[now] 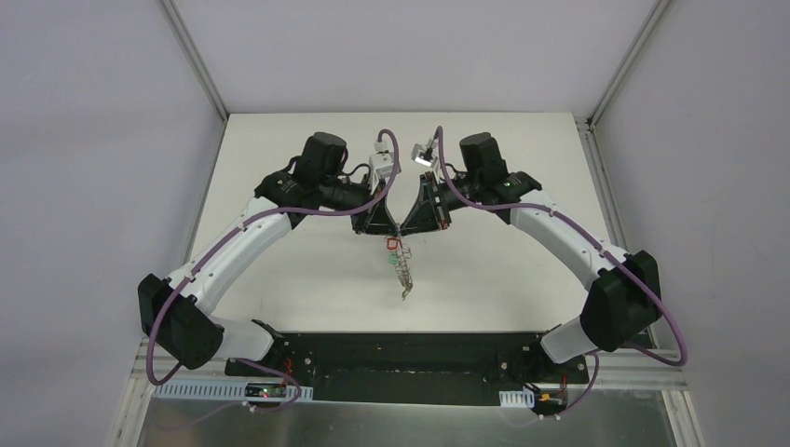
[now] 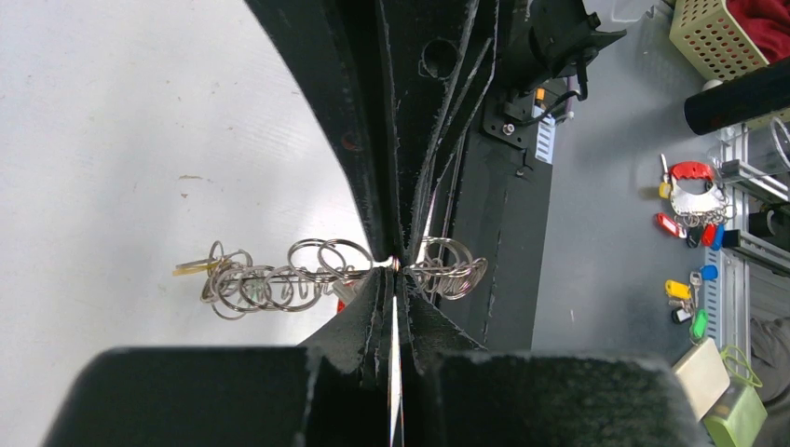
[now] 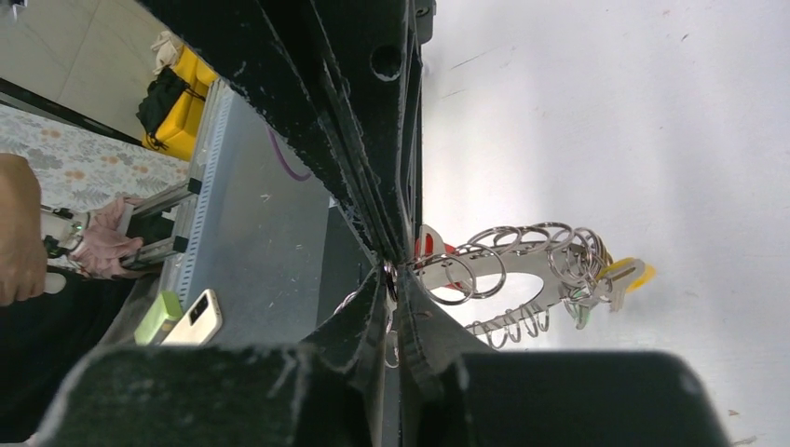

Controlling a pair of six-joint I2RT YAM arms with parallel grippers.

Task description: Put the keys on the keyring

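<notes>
The keyring (image 1: 402,272) hangs over the table's middle, held up where both grippers meet. My left gripper (image 1: 387,226) is shut on its top edge. In the left wrist view the left gripper (image 2: 395,265) pinches the keyring (image 2: 279,282), which is seen edge-on as a strip of coiled wire loops with a yellow key (image 2: 191,268) at its far end. My right gripper (image 1: 412,226) is shut on the same spot. In the right wrist view the right gripper (image 3: 395,272) holds the flat grey keyring (image 3: 522,264); a red key (image 3: 429,245), a yellow key (image 3: 630,272) and a green key (image 3: 579,315) hang on it.
The black base plate (image 1: 410,352) runs along the near edge. Off the table, the left wrist view shows bunches of coloured key tags (image 2: 691,197) and a perforated basket (image 2: 715,37). The right wrist view shows a person's hand (image 3: 23,237) and a phone (image 3: 192,318).
</notes>
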